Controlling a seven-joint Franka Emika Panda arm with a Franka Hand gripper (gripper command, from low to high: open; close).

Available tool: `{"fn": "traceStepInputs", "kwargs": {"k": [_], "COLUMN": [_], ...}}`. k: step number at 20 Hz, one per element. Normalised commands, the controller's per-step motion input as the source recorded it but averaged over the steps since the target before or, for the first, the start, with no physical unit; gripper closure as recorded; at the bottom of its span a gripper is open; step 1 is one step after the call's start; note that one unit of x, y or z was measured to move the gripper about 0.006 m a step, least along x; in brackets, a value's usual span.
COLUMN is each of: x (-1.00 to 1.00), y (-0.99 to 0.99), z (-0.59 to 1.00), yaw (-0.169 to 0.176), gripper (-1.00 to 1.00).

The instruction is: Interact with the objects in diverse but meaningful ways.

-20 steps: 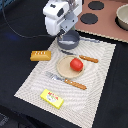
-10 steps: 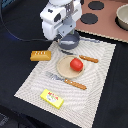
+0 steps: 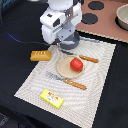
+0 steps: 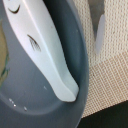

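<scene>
Arm: the white Franka arm reaches down at the far side of the placemat, its head low over the grey saucepan (image 3: 71, 41).
Claw: the claw (image 3: 64, 44) is hidden behind the arm's own head in the exterior view, and the wrist view shows no fingertips, so I cannot tell how far open it is or whether it has hold of anything.
Grey saucepan: sits at the far edge of the woven placemat (image 3: 95, 95), partly covered by the arm; in the wrist view its grey bowl (image 4: 70, 20) fills most of the picture.
White bottle: a smooth white shape (image 4: 45, 50) lies slanted inside the saucepan, seen only in the wrist view.
Beige plate: the plate (image 3: 64, 70) rests in the middle of the placemat, just in front of the saucepan.
Red tomato: sits on the plate (image 3: 76, 64).
Orange-handled cutlery: one piece (image 3: 89, 59) lies just beyond the plate, another (image 3: 70, 82) lies in front of it.
Orange bread loaf: on the dark worktop (image 3: 15, 55), just off the placemat at the exterior view's left (image 3: 40, 55).
Yellow packet: near the placemat's front edge (image 3: 52, 98).
Beige pot: on the brown board at the exterior view's far right (image 3: 123, 16).
</scene>
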Motion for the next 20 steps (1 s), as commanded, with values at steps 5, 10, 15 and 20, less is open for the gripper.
{"fn": "traceStepInputs", "kwargs": {"k": [5,10,15,20], "x": [0.00,0.00,0.00,0.00], "y": [-0.21,-0.10,-0.01,-0.03], "z": [0.05,-0.01,-0.07,-0.03], "yaw": [0.002,0.011,0.049,0.036], "gripper": [-1.00,-1.00,-1.00,-1.00]}}
